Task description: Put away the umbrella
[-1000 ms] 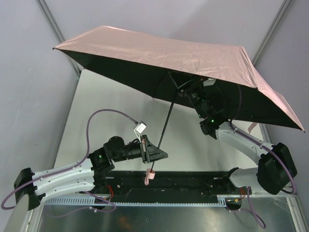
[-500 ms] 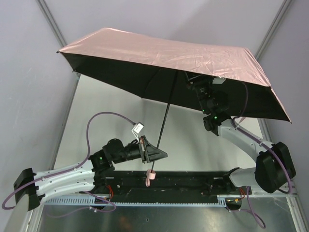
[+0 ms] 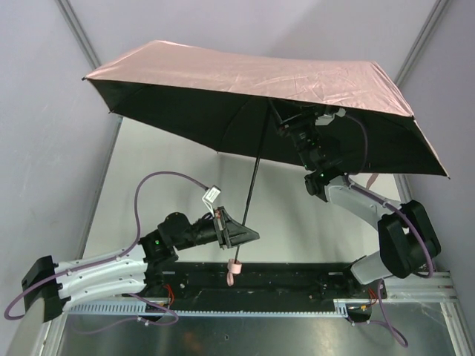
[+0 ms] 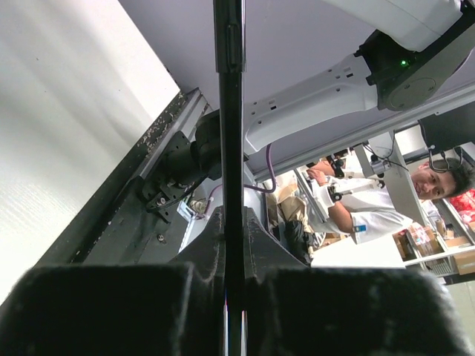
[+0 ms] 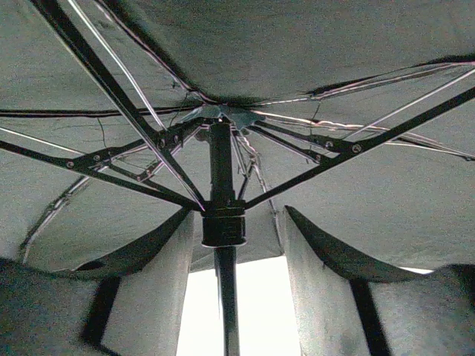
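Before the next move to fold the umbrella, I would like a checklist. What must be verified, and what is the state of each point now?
1. Left gripper shut on the umbrella shaft, just above the handle: ok.
2. Right gripper straddles the slider: ok.
3. Right gripper closed on the slider: not ok, jaws stand apart.
4. Canopy folded: not ok, fully spread.
5. Slider catch released: cannot tell.

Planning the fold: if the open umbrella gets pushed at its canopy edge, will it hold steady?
Probably sways: the umbrella spreads wide atop a thin shaft, gripped low by the left tool. Its fabric edge likely gives.
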`<action>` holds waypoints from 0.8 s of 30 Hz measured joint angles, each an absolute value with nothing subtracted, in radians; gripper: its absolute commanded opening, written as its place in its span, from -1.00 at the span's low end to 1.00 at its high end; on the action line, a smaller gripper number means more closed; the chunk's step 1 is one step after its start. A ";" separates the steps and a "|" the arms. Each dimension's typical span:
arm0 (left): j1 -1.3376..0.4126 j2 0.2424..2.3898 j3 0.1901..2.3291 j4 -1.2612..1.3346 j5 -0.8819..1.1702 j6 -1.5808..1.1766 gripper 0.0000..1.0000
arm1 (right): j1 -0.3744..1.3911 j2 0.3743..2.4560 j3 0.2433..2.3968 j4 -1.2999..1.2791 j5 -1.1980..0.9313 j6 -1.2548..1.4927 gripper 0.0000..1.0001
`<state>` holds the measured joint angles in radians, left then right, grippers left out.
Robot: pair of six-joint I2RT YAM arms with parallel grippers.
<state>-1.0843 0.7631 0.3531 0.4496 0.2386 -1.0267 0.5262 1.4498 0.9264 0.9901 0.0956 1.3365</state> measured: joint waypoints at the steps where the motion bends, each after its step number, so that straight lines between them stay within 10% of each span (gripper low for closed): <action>1: -1.084 0.766 0.353 0.455 0.239 -1.030 -1.00 | 0.527 1.459 0.933 0.999 0.091 1.341 0.04; 11: -1.084 0.772 0.340 0.509 0.238 -1.050 -1.00 | 0.521 1.505 0.978 1.072 0.041 1.370 -0.06; 16: -1.084 0.772 0.340 0.527 0.231 -1.058 -1.00 | 0.513 1.530 0.992 1.103 -0.013 1.391 -0.92; 24: -1.082 0.772 0.340 0.535 0.213 -1.062 -1.00 | 0.482 1.577 0.993 1.188 -0.149 1.457 -1.00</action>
